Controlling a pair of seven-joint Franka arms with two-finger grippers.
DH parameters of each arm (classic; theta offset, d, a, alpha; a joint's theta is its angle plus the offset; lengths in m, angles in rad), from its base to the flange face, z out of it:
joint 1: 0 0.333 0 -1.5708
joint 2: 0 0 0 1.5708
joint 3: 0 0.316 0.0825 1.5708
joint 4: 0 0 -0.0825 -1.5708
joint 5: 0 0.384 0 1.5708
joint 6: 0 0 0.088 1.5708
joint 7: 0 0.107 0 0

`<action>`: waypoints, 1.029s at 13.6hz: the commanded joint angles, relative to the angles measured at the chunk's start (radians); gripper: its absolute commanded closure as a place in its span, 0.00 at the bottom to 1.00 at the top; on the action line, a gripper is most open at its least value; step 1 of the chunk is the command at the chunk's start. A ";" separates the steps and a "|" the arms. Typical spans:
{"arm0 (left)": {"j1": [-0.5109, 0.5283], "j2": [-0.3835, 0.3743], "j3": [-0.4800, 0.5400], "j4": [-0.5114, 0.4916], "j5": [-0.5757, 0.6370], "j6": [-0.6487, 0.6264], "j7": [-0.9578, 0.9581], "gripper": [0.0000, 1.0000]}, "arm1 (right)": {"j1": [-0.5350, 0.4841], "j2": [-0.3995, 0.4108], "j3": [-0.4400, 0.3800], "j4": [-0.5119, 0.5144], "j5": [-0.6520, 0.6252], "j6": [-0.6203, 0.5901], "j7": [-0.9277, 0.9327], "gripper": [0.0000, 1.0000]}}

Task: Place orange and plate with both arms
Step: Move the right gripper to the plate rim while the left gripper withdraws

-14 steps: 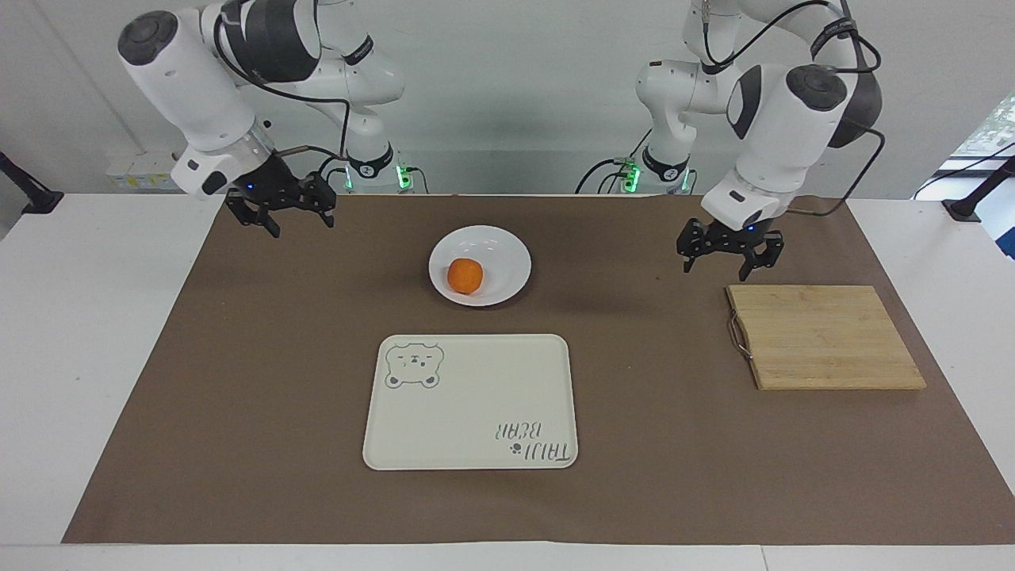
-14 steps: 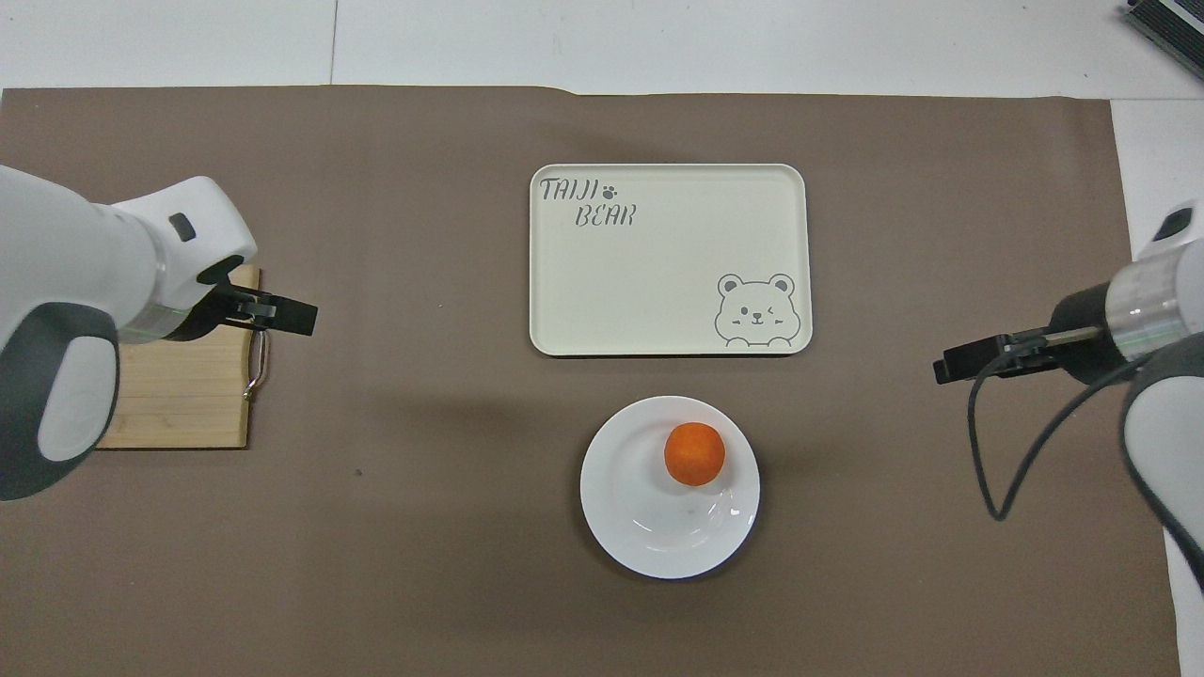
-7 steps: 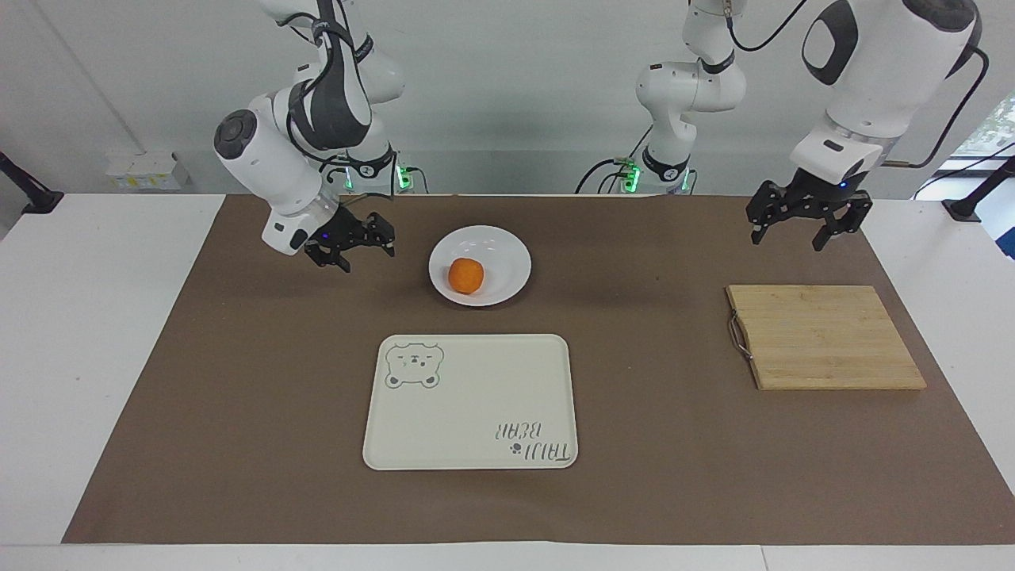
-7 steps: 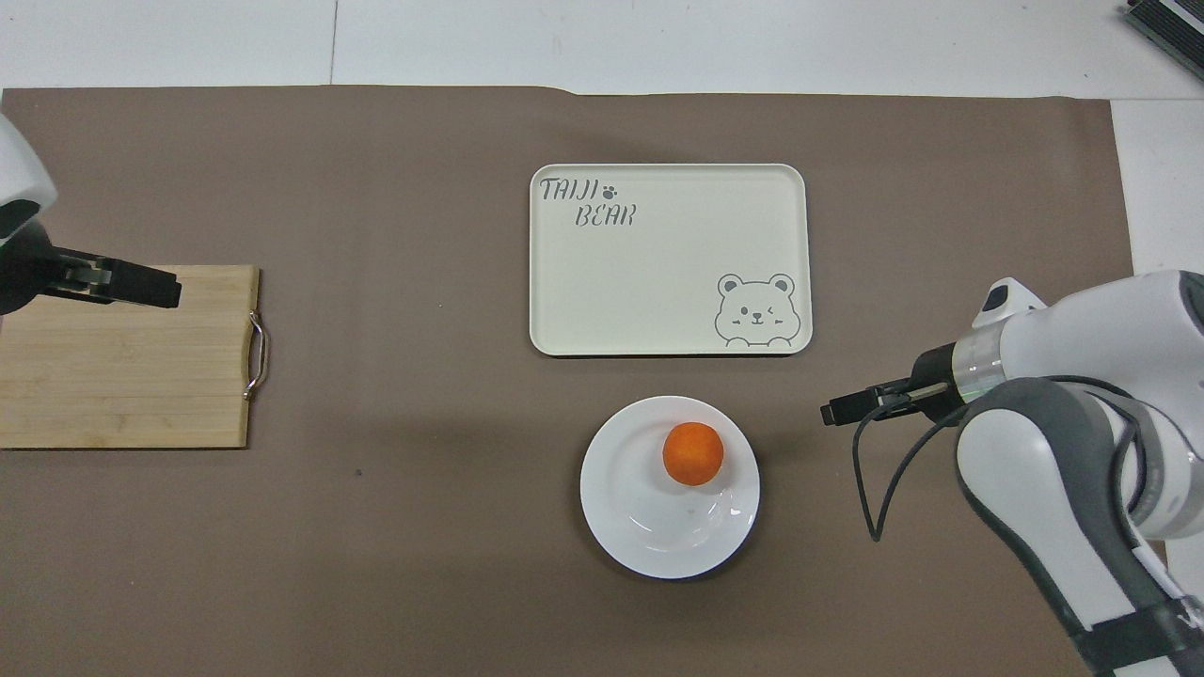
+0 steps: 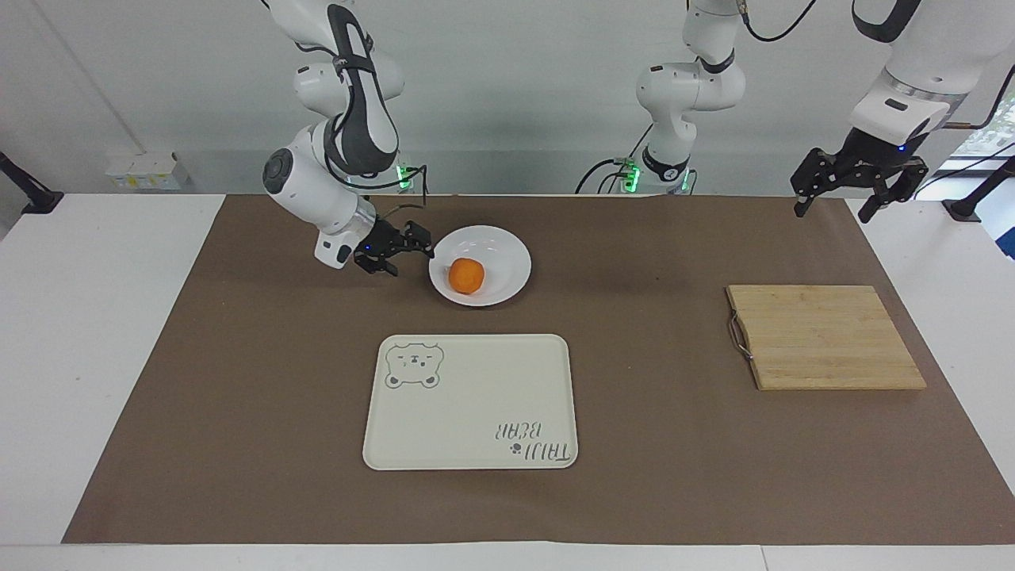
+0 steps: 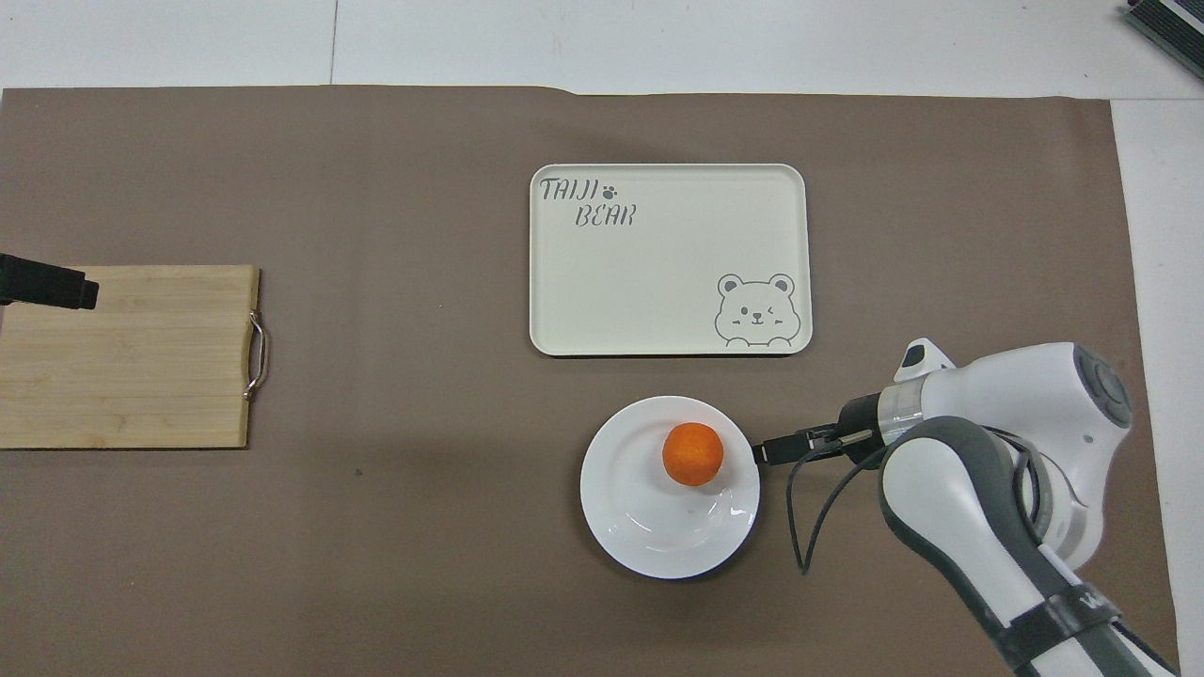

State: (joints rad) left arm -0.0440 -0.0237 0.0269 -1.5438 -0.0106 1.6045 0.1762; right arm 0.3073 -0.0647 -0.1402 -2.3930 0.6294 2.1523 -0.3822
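The white plate lies on the brown mat close to the robots, with the orange resting in it. My right gripper is open, near the plate's rim on the side toward the right arm's end; I cannot tell whether it touches. My left gripper hangs high and open with nothing in it, over the mat's edge at the left arm's end, near the cutting board.
A cream tray with a bear drawing lies farther from the robots than the plate. A wooden cutting board with a metal handle lies toward the left arm's end.
My right gripper has dropped and swung in toward the plate's rim. My left gripper has risen and drawn away from the cutting board toward the table's end. Plate and orange have stayed put.
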 commanded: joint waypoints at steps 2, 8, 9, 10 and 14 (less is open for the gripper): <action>0.010 0.004 -0.007 0.014 -0.003 -0.035 0.009 0.00 | 0.027 0.003 -0.004 -0.061 0.111 0.044 -0.073 0.00; 0.013 -0.013 -0.007 0.010 -0.015 -0.125 -0.077 0.00 | 0.068 0.031 -0.004 -0.136 0.222 0.132 -0.170 0.00; 0.012 -0.019 -0.007 0.007 -0.015 -0.149 -0.108 0.00 | 0.068 0.026 -0.004 -0.143 0.222 0.132 -0.170 0.00; 0.012 -0.021 -0.008 0.005 -0.015 -0.143 -0.109 0.00 | 0.070 0.025 -0.004 -0.146 0.223 0.132 -0.170 0.00; 0.012 -0.016 -0.008 0.005 -0.012 -0.103 -0.110 0.00 | 0.073 0.022 -0.004 -0.152 0.224 0.126 -0.165 0.27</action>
State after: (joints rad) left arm -0.0439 -0.0345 0.0265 -1.5434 -0.0176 1.4949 0.0793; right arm 0.3756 -0.0195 -0.1418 -2.5205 0.8182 2.2664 -0.5145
